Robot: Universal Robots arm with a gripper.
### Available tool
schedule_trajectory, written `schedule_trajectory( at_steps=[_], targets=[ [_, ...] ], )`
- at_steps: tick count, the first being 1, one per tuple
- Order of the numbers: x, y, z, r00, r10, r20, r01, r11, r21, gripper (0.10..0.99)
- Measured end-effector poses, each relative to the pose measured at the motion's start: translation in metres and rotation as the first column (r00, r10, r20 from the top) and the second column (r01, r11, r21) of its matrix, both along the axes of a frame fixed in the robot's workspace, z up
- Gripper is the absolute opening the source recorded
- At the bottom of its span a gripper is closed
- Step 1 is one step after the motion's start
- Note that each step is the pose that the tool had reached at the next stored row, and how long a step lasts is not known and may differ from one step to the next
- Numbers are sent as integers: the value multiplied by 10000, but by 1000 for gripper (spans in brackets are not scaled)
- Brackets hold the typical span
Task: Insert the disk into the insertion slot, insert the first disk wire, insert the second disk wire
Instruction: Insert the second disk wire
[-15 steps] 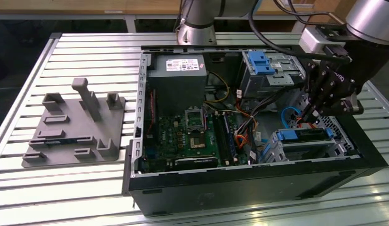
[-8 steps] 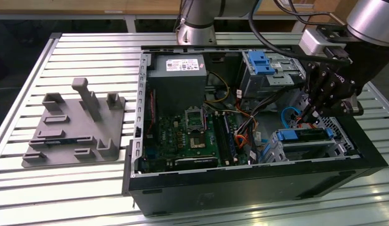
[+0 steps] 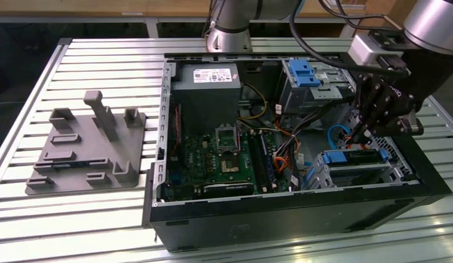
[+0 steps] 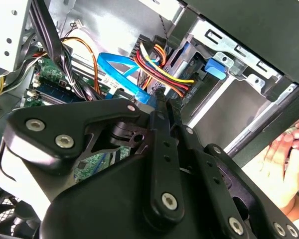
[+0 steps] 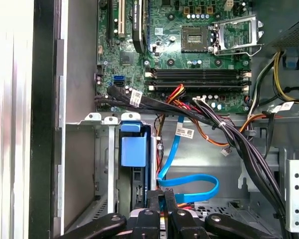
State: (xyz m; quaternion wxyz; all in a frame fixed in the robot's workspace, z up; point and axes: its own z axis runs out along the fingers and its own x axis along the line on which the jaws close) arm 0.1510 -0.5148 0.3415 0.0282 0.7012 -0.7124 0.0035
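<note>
The disk, seen by its blue carrier (image 3: 354, 158), sits inside the silver insertion slot (image 3: 390, 164) at the case's front corner, on the exterior view's right. In the first wrist view the carrier's blue tab (image 5: 133, 150) stands in the slot (image 5: 92, 169). My gripper (image 3: 363, 137) hangs just above the slot's inner end. Its fingers (image 5: 153, 204) stand close together on the end of a flat blue wire (image 5: 192, 180) that loops beside the disk. In the second wrist view the blue wire (image 4: 120, 69) runs to the gripper (image 4: 159, 102), next to a red, yellow and black wire bundle (image 4: 162, 72).
A taller grey bay with a blue bracket (image 3: 303, 74) stands behind the gripper. The motherboard (image 3: 226, 159) and thick black cable bundles (image 5: 224, 129) fill the case's middle. A grey fixture (image 3: 87, 148) lies on the slatted table at the exterior view's left. A person's hand (image 4: 284, 164) rests outside the case.
</note>
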Motion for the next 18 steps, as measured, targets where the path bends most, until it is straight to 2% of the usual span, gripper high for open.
schedule_trajectory(
  at_steps=[10,18],
  targets=[
    [0,-63,-13,10000,1,0,-1,10000,1,161],
    [0,-91,-26,10000,1,0,-1,10000,1,161]
  ],
)
